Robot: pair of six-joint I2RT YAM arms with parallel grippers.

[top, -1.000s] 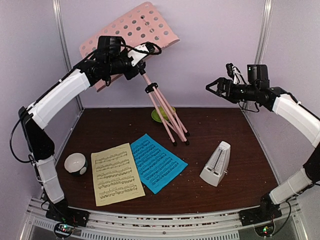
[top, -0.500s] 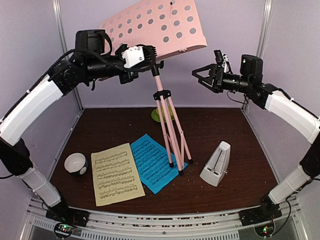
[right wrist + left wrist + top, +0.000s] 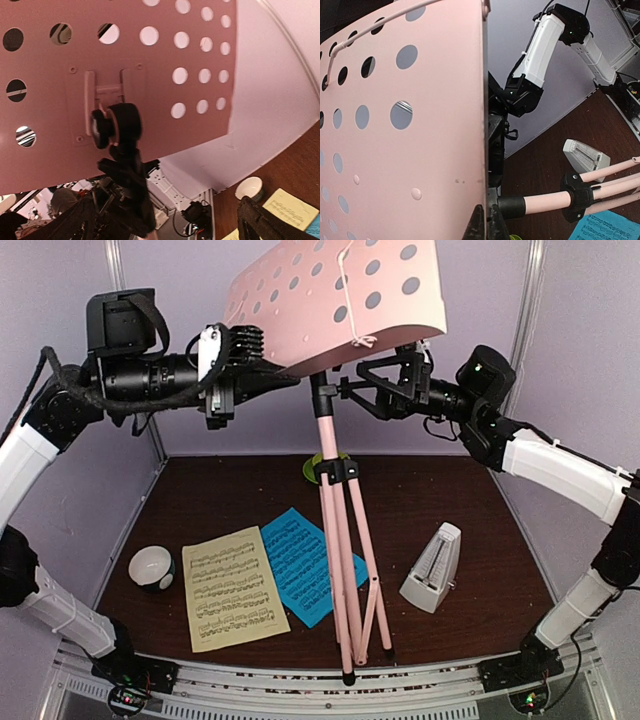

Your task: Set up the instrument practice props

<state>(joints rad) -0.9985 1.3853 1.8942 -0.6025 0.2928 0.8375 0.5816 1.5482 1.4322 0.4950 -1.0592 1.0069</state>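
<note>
The left end effector (image 3: 275, 365) was clamped on the lower edge of the pink music stand (image 3: 340, 290), at its tilted desk. Below it, a yellow page (image 3: 232, 588) and a blue page (image 3: 305, 562) lay on the counter (image 3: 480, 530). The right end effector (image 3: 362, 388) gaped wide just right of the stand's post, with the metronome (image 3: 432, 568) upright well below it.

One stand (image 3: 336, 510), two pages (image 3: 232, 588) (image 3: 305, 565), one metronome (image 3: 432, 568)

Lab booth: lilac wall panels (image 3: 60, 280), metal frame rails (image 3: 330, 681).
</note>
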